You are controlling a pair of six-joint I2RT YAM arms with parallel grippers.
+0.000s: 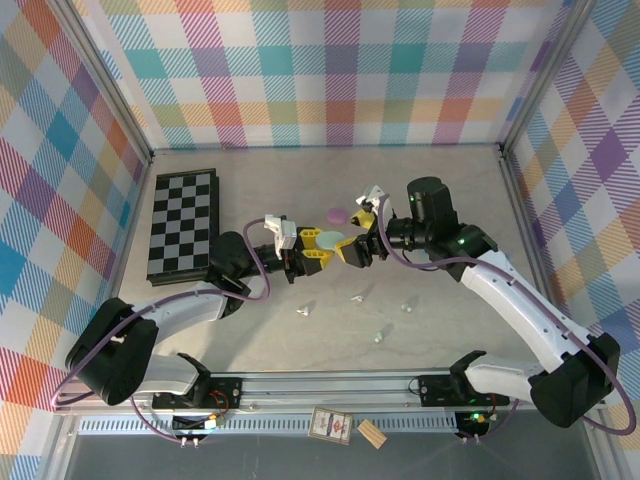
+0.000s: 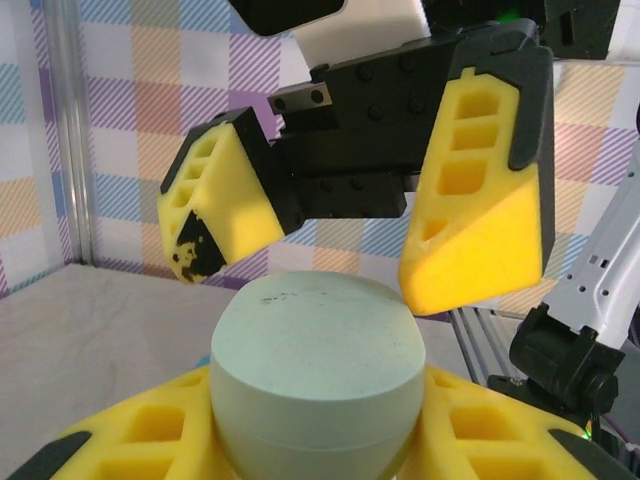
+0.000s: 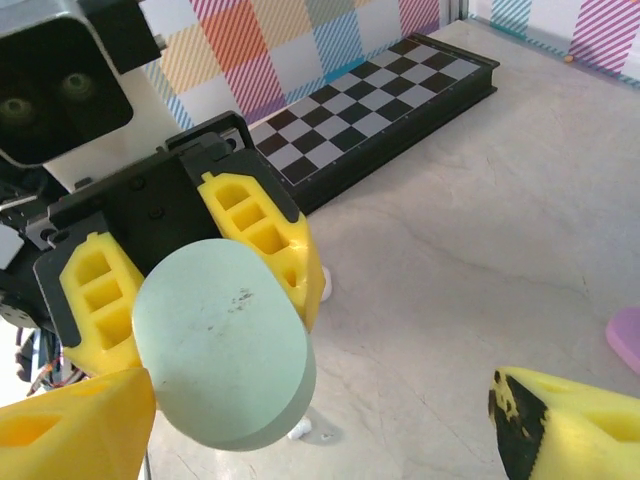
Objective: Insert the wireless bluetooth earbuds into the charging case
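The charging case (image 2: 315,370) is a pale mint, pebble-shaped box with its lid down. My left gripper (image 1: 318,247) is shut on it and holds it above the table's middle. My right gripper (image 1: 358,235) faces it, open, with its yellow fingers (image 2: 480,230) spread either side of the case's top and not touching it. In the right wrist view the case (image 3: 220,340) is at the left of the space ahead of that gripper (image 3: 320,435). Several tiny whitish earbuds lie loose on the table: one (image 1: 303,310), another (image 1: 357,296), and a third (image 1: 407,307). One earbud (image 3: 300,430) lies in front of the grippers.
A folded black-and-white chessboard (image 1: 182,225) lies at the left. A small purple case (image 1: 338,214) sits just behind the grippers. Checked walls with metal posts close in the table on three sides.
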